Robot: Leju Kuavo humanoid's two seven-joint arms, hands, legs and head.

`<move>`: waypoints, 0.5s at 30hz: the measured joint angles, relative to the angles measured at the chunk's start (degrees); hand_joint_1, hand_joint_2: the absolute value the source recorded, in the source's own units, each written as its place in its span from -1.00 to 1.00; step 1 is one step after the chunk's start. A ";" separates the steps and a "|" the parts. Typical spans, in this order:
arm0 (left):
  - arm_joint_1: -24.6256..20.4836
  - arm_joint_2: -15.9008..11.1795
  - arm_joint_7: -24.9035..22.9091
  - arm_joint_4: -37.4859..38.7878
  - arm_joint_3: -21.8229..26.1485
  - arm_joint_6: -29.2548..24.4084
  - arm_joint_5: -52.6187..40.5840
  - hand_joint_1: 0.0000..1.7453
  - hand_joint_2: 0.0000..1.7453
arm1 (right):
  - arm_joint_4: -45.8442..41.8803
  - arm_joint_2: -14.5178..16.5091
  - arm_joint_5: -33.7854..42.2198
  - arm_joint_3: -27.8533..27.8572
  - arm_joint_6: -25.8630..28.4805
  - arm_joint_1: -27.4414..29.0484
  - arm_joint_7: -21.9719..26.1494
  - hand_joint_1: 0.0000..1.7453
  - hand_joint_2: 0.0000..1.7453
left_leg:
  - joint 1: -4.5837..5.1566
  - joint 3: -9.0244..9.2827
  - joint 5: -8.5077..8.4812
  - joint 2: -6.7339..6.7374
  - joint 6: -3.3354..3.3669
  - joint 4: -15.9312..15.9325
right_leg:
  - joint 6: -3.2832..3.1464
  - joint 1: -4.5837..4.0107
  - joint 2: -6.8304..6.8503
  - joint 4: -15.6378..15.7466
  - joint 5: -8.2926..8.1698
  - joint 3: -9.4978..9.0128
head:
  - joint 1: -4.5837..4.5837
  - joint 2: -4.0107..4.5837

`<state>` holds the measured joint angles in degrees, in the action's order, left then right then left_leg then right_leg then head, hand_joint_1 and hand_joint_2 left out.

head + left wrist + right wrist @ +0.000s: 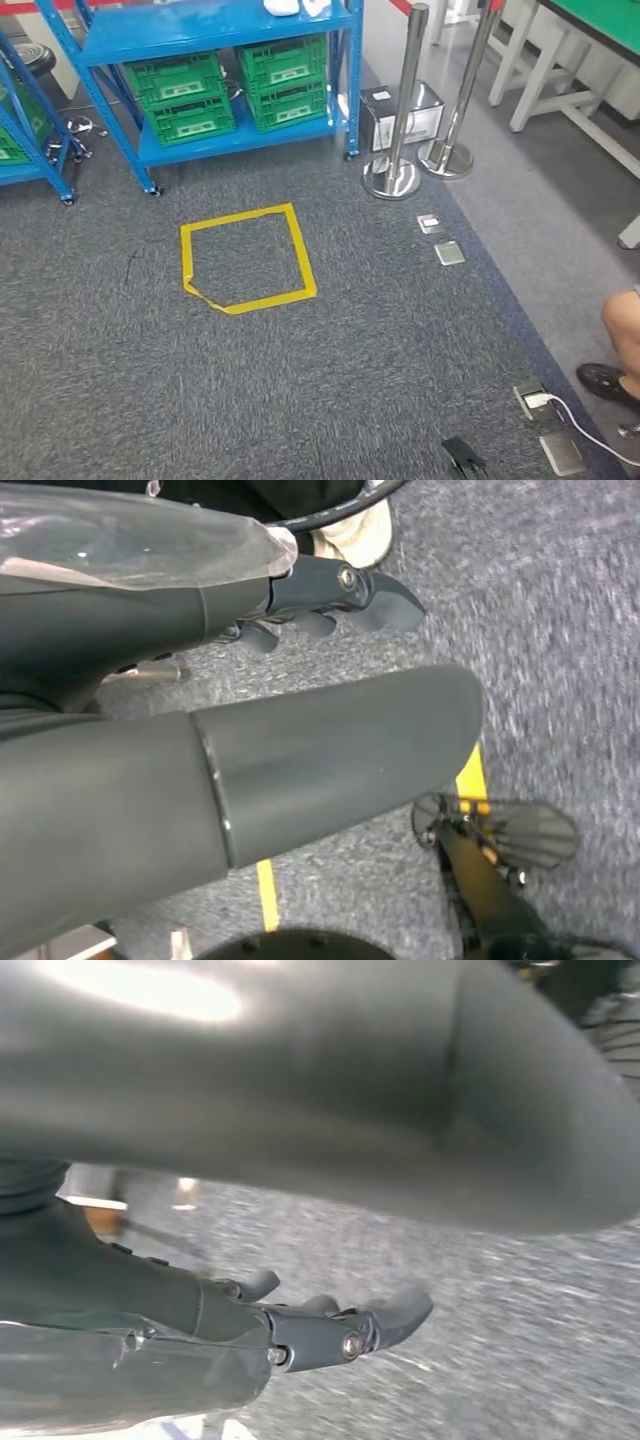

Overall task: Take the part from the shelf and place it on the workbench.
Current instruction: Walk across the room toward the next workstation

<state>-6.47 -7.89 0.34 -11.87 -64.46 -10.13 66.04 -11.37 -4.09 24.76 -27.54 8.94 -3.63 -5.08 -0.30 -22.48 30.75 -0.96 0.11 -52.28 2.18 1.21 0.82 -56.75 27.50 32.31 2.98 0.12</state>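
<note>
Grey carpet (302,380) is filling the lower frame, a yellow tape square (245,258) lying at centre. Both the left hand (302,660) and right hand (317,1290) are hanging with fingers apart, holding nothing. White parts (296,6) are resting on the blue shelf (219,35), top centre.

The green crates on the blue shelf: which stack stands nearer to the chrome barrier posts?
The right stack of green crates, beside the shelf's right upright. The left stack sits further from the chrome posts.
</note>
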 joint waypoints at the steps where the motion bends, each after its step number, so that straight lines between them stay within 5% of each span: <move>1: -0.09 -0.03 0.01 0.00 -0.02 0.01 0.01 -1.00 -1.00 | -0.01 0.04 -0.01 0.00 -0.01 -0.02 0.04 -1.00 -1.00 | 0.04 0.25 0.15 0.04 -0.34 0.02 | -0.76 -0.07 -0.01 0.01 0.46 -0.22 | -0.18 0.00; 4: -0.14 0.03 0.01 0.00 -0.07 0.01 0.11 -1.00 -1.00 | -0.01 0.11 -0.04 -0.01 -0.02 -0.02 0.12 -1.00 -1.00 | -0.16 -0.91 1.27 0.35 -1.10 -3.45 | -2.41 -0.09 -0.36 0.34 -0.28 -1.56 | -1.36 -0.01; 7: -0.19 0.13 0.01 0.00 -0.09 -0.01 0.47 -1.00 -1.00 | -0.01 0.11 -0.07 -0.02 -0.04 -0.05 0.57 -1.00 -1.00 | -0.09 -8.46 5.89 0.60 -1.04 -14.69 | -2.82 -0.78 -0.46 0.38 0.12 -2.02 | -2.46 -0.01; 9: -0.06 0.18 -0.02 0.00 -0.09 -0.03 0.64 -1.00 -1.00 | -0.01 0.11 -0.07 -0.02 -0.19 0.00 0.91 -1.00 -1.00 | 0.37 -12.52 6.85 0.60 -0.39 -18.60 | -2.99 -1.34 -0.57 0.39 0.68 -2.37 | -2.61 -0.01; 10: 0.05 0.19 -0.04 0.00 -0.09 -0.05 0.71 -1.00 -1.00 | -0.01 0.11 -0.01 -0.02 -0.37 0.02 1.04 -1.00 -1.00 | 0.79 -13.04 5.50 0.59 0.18 -17.43 | -3.07 -1.60 -0.64 0.40 1.02 -2.75 | -2.63 -0.01; 13: 0.20 -0.14 -0.08 0.02 -0.09 -0.13 0.86 -1.00 -1.00 | -0.03 0.32 0.20 -0.04 -1.01 -0.01 1.40 -1.00 -1.00 | 3.09 -10.65 -2.62 0.82 2.75 -6.86 | -3.16 -1.90 -0.74 0.80 1.99 -4.07 | -2.61 -0.01; 15: 0.17 -0.62 -0.09 0.05 -0.08 -0.17 0.93 -1.00 -1.00 | -0.07 0.65 0.22 -0.08 -1.30 -0.07 1.52 -1.00 -1.00 | 4.15 -9.33 -4.41 0.56 4.49 -2.44 | -3.08 -1.69 -0.76 1.48 2.07 -4.89 | -2.69 -0.01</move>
<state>-6.30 -8.51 0.25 -11.82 -64.54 -10.29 66.96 -11.44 -3.44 24.98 -27.62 7.64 -3.70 -3.56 3.85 -31.82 26.34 -0.41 4.60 -54.72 -0.90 -0.47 0.06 -55.27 29.57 27.42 0.29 0.11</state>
